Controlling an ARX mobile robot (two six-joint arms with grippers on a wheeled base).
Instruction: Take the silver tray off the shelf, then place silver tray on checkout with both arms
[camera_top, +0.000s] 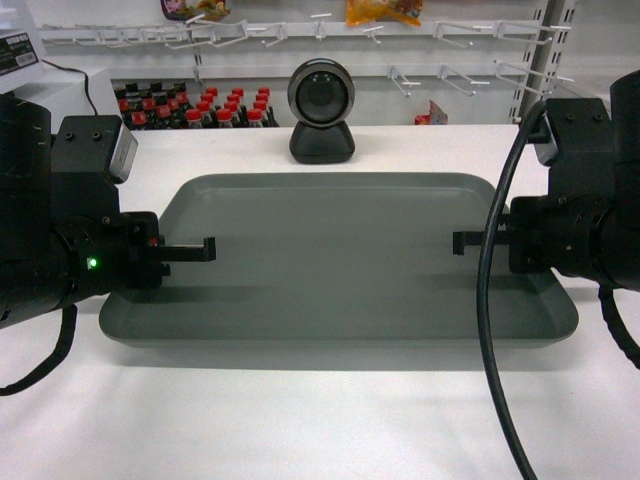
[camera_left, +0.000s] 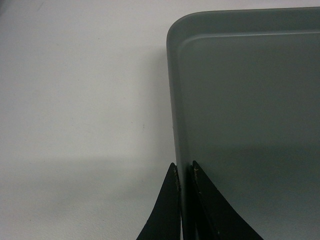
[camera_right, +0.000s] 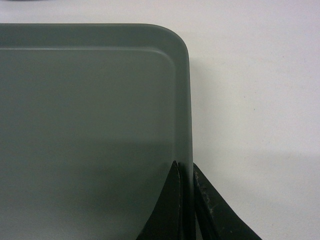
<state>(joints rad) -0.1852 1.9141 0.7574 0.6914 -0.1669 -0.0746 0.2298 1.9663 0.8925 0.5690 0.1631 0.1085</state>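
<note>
White surface (camera_top: 300, 420) carries the silver tray (camera_top: 335, 260) lying flat, near the lens unit (camera_top: 321, 110). Left gripper (camera_left: 183, 172) and right gripper (camera_right: 186, 170) fingers pinch its side rims.

A matte grey-silver rectangular tray with a rounded corner (camera_left: 250, 125) lies on a plain white countertop (camera_left: 80, 110). The left gripper's (camera_left: 184, 172) two thin black fingers (camera_left: 169, 205) straddle its raised side rim, closed against it.
</note>
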